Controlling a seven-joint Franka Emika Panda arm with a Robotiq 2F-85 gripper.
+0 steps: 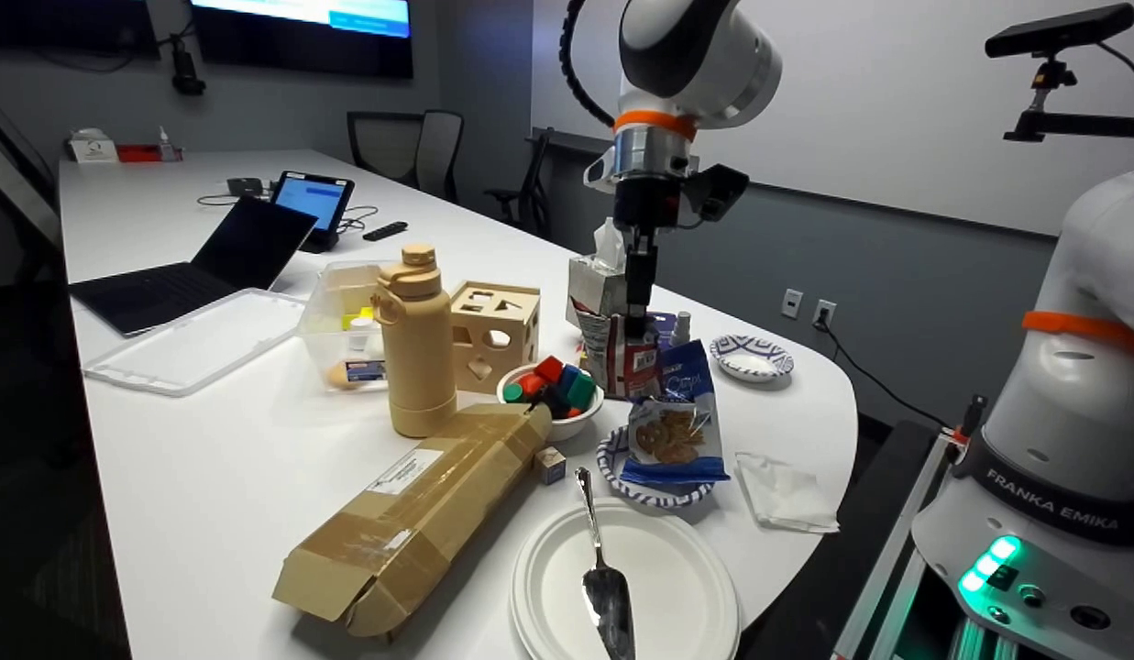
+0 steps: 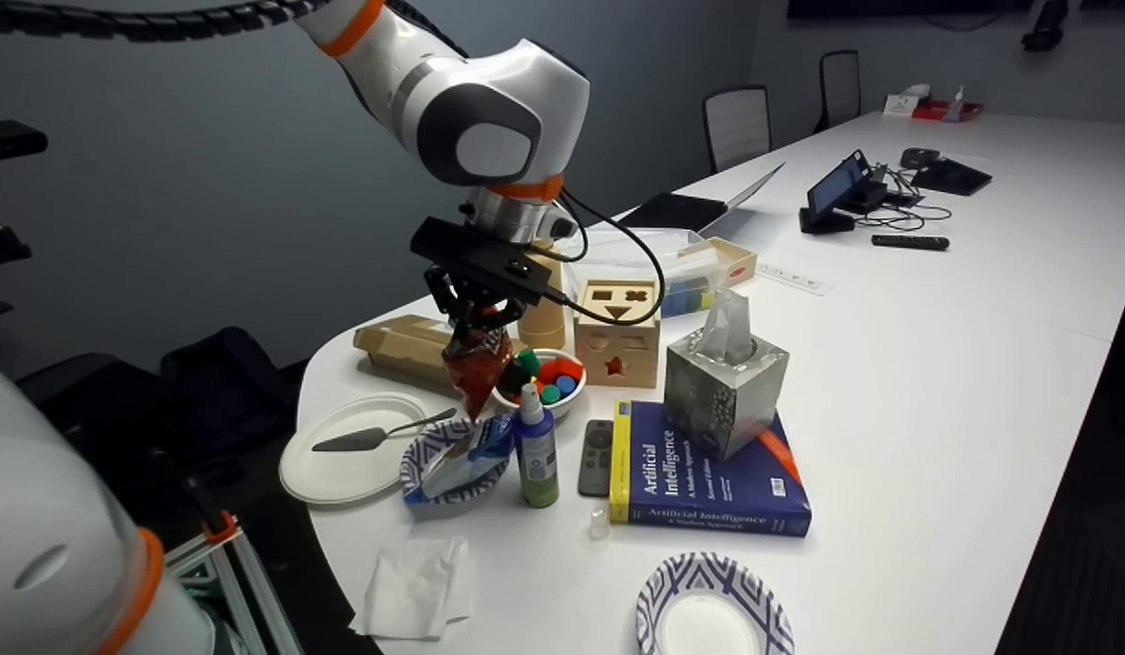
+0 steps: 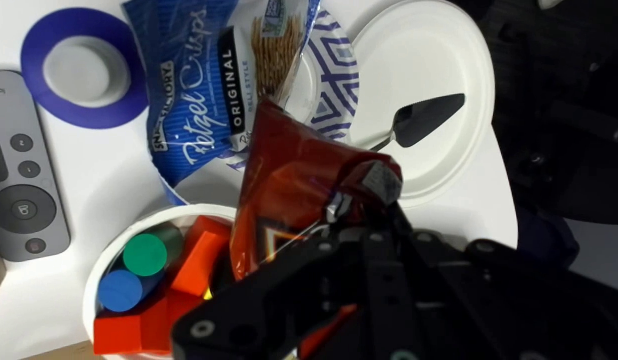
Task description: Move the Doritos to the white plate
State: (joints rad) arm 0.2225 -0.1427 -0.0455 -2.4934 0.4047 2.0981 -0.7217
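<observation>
I have the pincer [image 2: 477, 321] pinched together on the upper end of the Doritos bag [image 2: 478, 371], the crinkled dark-red film caught in its grip. The bag hangs below the pincer, next to the bowl [image 3: 95, 280] of coloured blocks [image 3: 145, 254]; my wrist view has it overlapping the blue pretzel bag [image 3: 189, 85], and I can't tell whether its lower end touches anything. The pretzel bag rests on a patterned plate [image 3: 336, 75]. Just beside that, near the edge of the desk [image 2: 889, 391], I see the white plate [image 1: 681, 587], with a cake server [image 1: 609, 600] lying on it, handle reaching out over the rim. My Doritos bag is apart from the white plate. In an exterior view, a spray bottle [image 2: 538, 455] stands upright just beside the patterned plate.
</observation>
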